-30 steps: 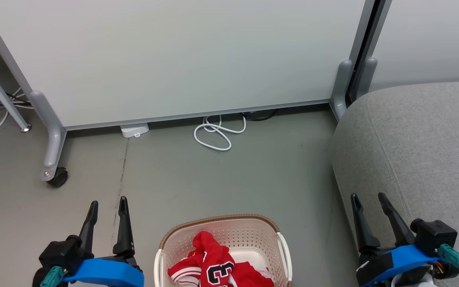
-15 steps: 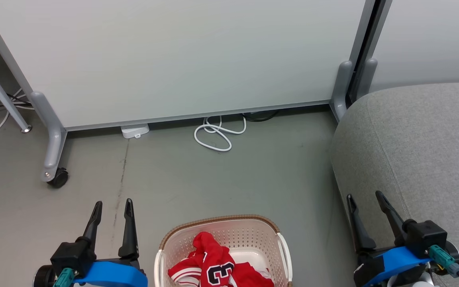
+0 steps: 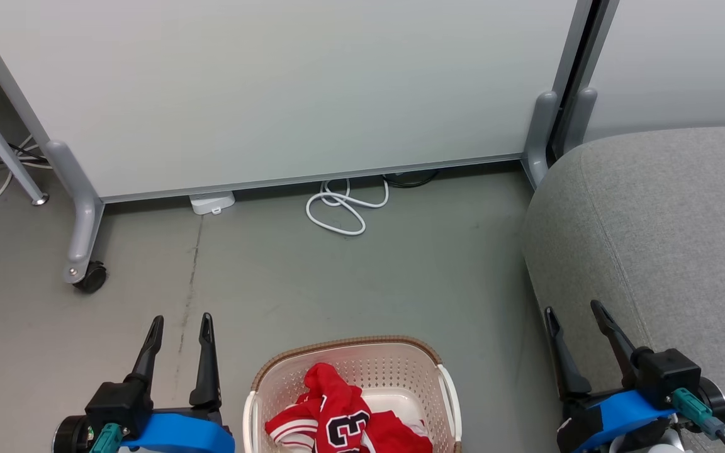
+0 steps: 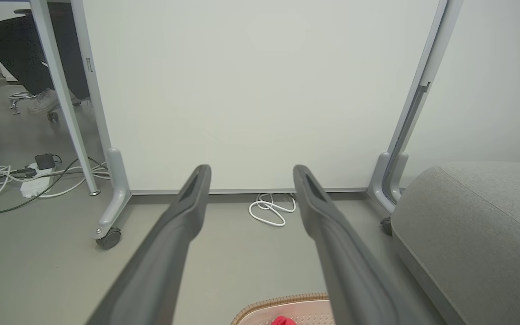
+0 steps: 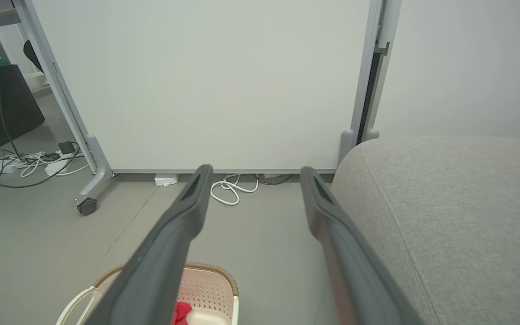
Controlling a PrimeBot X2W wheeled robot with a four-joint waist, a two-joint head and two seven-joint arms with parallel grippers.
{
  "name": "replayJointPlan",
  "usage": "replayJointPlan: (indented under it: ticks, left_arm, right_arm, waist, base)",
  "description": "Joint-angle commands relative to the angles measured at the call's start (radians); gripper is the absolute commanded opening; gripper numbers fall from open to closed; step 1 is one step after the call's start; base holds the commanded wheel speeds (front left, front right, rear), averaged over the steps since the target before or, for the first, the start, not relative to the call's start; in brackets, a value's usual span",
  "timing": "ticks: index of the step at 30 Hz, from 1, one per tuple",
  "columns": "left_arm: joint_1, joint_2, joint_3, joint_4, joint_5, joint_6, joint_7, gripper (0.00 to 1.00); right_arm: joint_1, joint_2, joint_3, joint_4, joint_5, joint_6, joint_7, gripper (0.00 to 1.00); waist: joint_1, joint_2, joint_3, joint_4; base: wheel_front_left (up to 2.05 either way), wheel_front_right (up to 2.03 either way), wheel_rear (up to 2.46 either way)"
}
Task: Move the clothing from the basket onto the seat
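Red fabric with white-striped trim, the clothing (image 3: 343,418) lies crumpled in the basket (image 3: 350,345) at the bottom centre of the head view. A black-and-white numeral faces up, and one fold peaks toward the frame's top. The bottom edge cuts the basket off, so its long axis cannot be told. At lower left the left gripper (image 3: 182,318) and at lower right the right gripper (image 3: 571,307) both stand spread wide, holding nothing, with their dark fingers pointing up the frame. The grey seat (image 3: 671,220) takes the right side, apart from the basket.
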Motion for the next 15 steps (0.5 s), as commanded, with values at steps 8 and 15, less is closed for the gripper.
replayJointPlan:
  ticks: [8,15]
  left_arm:
    - [-0.02,-0.002,-0.017,0.021,-0.041,-0.01,-0.005,1.0]
    - [-0.094,0.0,-0.078,0.17,-0.085,-0.022,-0.004,1.0]
  right_arm:
    - [-0.022,-0.005,0.011,-0.008,0.004,0.002,-0.008,1.0]
    - [-0.058,-0.005,0.042,-0.025,0.002,0.002,-0.013,1.0]
  waist:
    - [0.0,0.0,0.023,-0.011]
    - [0.0,0.0,0.1,-0.064]
  base:
    - [0.0,0.0,0.0]
    - [0.0,0.0,0.0]
